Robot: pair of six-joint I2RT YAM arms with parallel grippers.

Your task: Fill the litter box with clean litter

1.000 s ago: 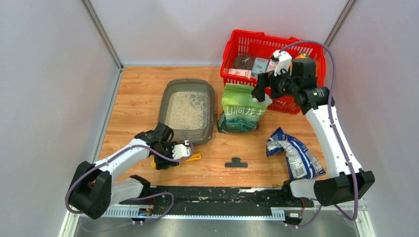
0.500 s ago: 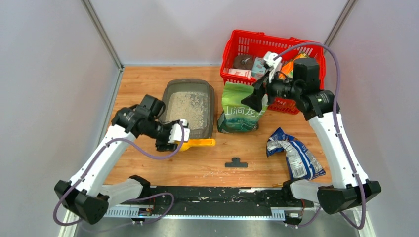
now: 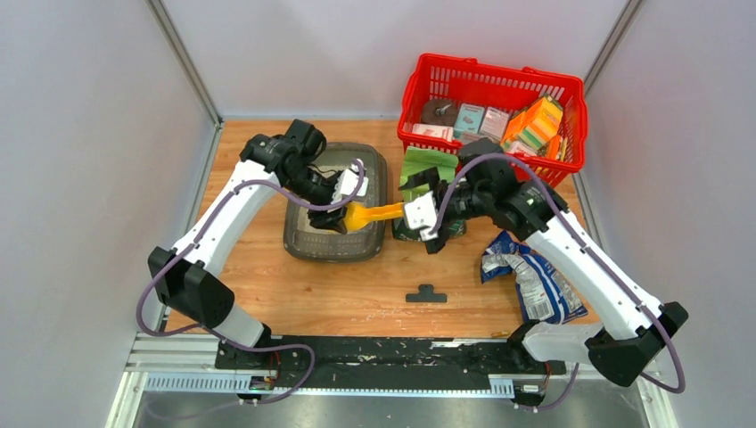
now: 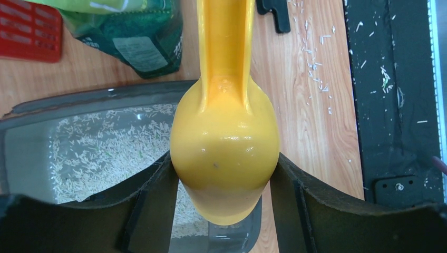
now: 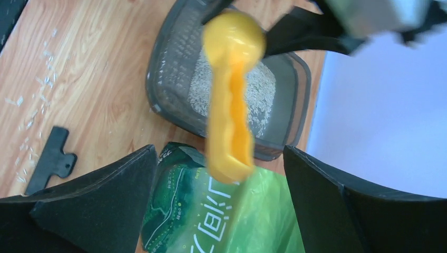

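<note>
Litter box seemingly under left hand, scoop

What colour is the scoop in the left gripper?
Yellow; the scoop shows best in the left wrist view.

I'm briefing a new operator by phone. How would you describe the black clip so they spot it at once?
On the wooden table, look toward the near edge, between the litter box and the crumpled blue bag. The black clip lies flat there, touching nothing. It is the only small, black, T-shaped piece among bags and a tray.
</note>
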